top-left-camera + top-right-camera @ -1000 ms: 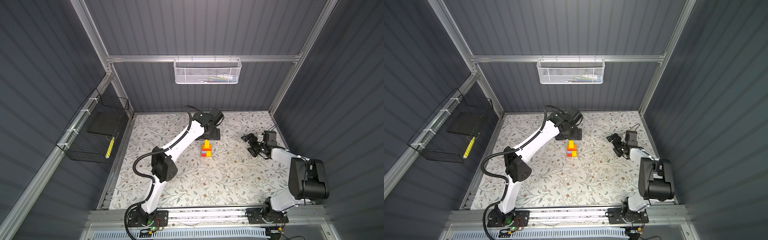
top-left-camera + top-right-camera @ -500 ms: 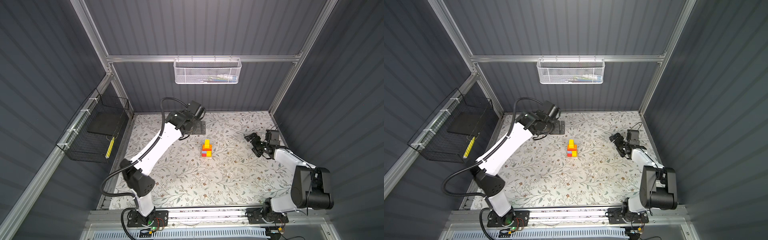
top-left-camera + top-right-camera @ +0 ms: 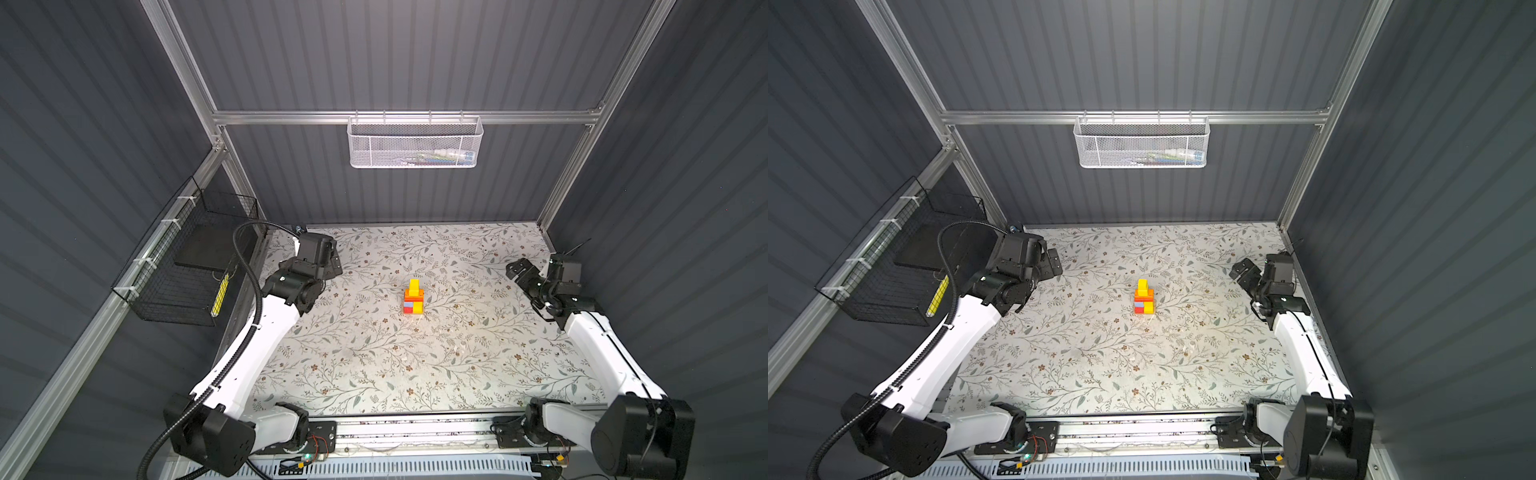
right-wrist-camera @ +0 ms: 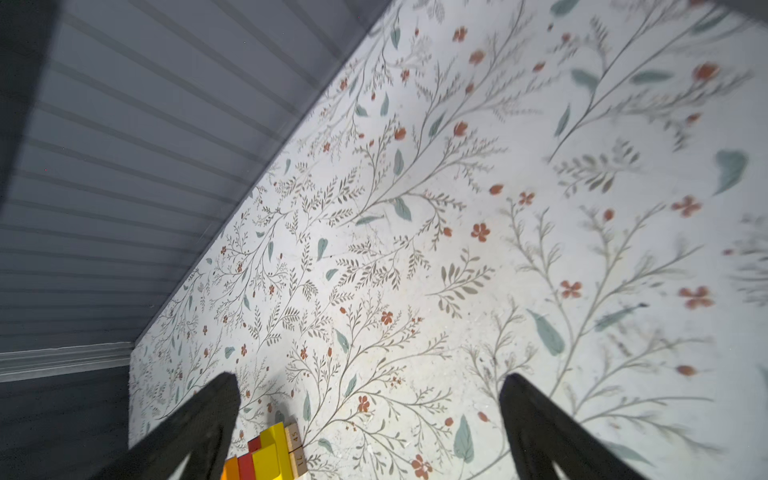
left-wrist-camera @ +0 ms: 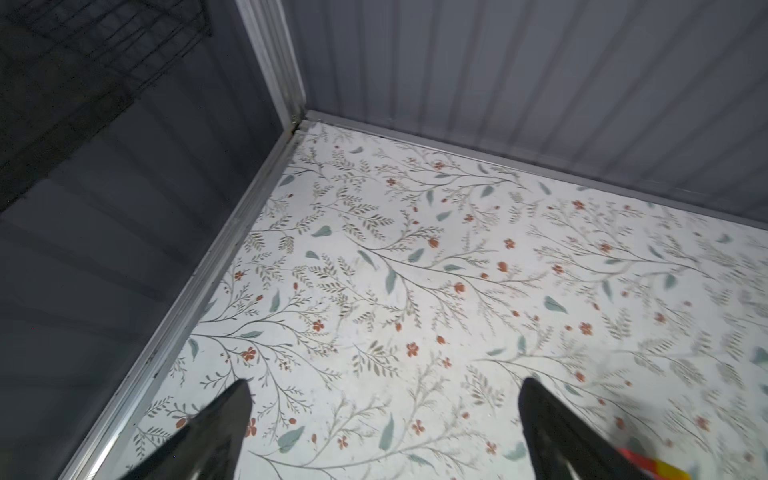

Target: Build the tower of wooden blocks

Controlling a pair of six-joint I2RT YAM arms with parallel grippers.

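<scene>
The tower [image 3: 413, 297] [image 3: 1144, 297] of wood blocks stands alone near the middle of the floral mat, with red, light-blue and yellow blocks at the bottom, an orange layer above and a yellow block on top. My left gripper [image 3: 332, 262] [image 3: 1052, 262] hovers near the far left corner, well away from it, open and empty [image 5: 384, 386]. My right gripper [image 3: 517, 268] [image 3: 1241, 268] is near the right wall, also open and empty [image 4: 370, 380]. The right wrist view shows the tower [image 4: 270, 453] at its edge beside one finger. The left wrist view catches only a corner of the blocks [image 5: 660, 471].
A white mesh basket [image 3: 413, 145] hangs on the back wall. A black wire basket [image 3: 187, 270] hangs on the left wall beside the left arm. Grey walls close the mat [image 3: 374, 353] on three sides, and the arms' base rail [image 3: 415, 428] runs along the front.
The left arm has swung back from just behind the tower to the far left corner. The right arm has drawn slightly toward the right wall. Both grippers stay open and the tower has not moved.
</scene>
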